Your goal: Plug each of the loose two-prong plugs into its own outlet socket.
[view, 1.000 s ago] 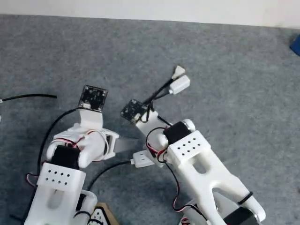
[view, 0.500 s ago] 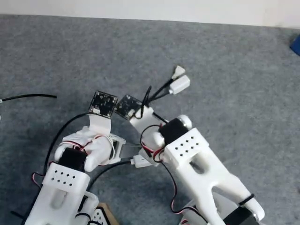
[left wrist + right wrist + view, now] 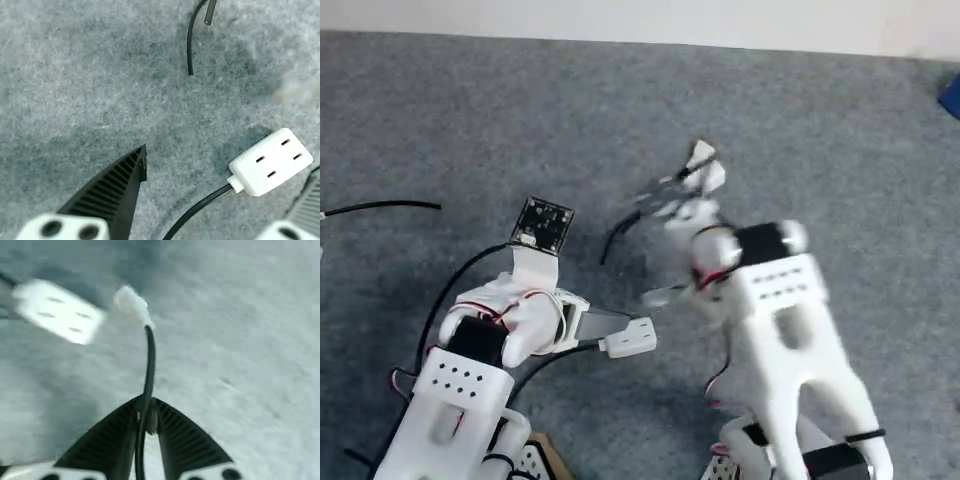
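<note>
Cord [image 3: 148,365] in R jaws, nr outlet [image 3: 55,310]

- The tabletop [image 3: 440,120] is covered in a grey, felt-like mat with a fuzzy, mottled nap, seen close up in the left wrist view [image 3: 75,75].
- A pale, plain strip [image 3: 620,18] runs along the far edge of the mat; whether it is a wall or bare surface cannot be told.
- The corner of a blue object [image 3: 951,98] juts in at the far right edge.
- A tan, cardboard-like corner [image 3: 550,452] lies at the near edge.
- The light is soft and even, and shadows on the mat are faint.
</note>
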Tool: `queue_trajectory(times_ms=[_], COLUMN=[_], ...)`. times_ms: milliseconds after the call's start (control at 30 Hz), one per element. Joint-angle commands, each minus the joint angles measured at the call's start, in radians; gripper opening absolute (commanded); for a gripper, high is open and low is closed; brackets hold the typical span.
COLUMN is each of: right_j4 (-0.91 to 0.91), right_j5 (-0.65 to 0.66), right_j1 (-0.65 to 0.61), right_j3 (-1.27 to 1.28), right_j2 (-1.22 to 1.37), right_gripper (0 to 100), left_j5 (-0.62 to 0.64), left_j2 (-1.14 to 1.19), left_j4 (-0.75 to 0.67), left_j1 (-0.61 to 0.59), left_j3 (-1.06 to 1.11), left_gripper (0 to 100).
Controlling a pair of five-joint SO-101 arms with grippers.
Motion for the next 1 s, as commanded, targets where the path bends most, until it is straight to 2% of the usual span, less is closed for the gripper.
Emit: queue_trajectory(times_ms=[0, 167, 267, 300, 400, 467, 600, 733, 867, 967], right_j4=[-0.044, -0.016, -0.010, 0.010, 0.061, 0.008, -0.094, -0.199, -0.288, -0.400], right_j5=[0.103, 0.126, 0.135, 0.153, 0.322, 0.382, 0.388, 0.396, 0.532, 0.575], right_j1=[0.214, 0.162, 0.133, 0.133, 0.117, 0.064, -0.019, -0.024, -0.025, -0.022], right_j3=[-0.007, -0.005, -0.005, -0.005, -0.002, 0.016, 0.022, 0.061, 0.191, 0.289], right_j2=[0.010, 0.084, 0.119, 0.130, 0.136, 0.134, 0.142, 0.145, 0.143, 0.143], right_gripper=[0.6, 1.2, 6.4, 9.1, 17.0, 20.6, 21.7, 21.7, 21.7, 21.7], left_j5=[0.005, 0.005, 0.003, 0.003, 0.002, 0.002, -0.011, -0.046, -0.048, -0.048], left_j2=[-0.002, 0.005, -0.001, -0.001, -0.001, -0.001, 0.005, 0.005, 0.005, 0.005], left_j4=[-0.017, -0.052, -0.052, -0.052, -0.054, -0.077, -0.120, -0.155, -0.161, -0.161], left_j1=[0.007, -0.031, -0.061, -0.074, -0.130, -0.147, -0.148, -0.151, -0.151, -0.151], left_j3=[-0.004, -0.001, 0.019, 0.024, 0.019, 0.024, 0.067, 0.094, 0.096, 0.096], left_gripper=[46, 46, 46, 46, 46, 46, 46, 46, 46, 46])
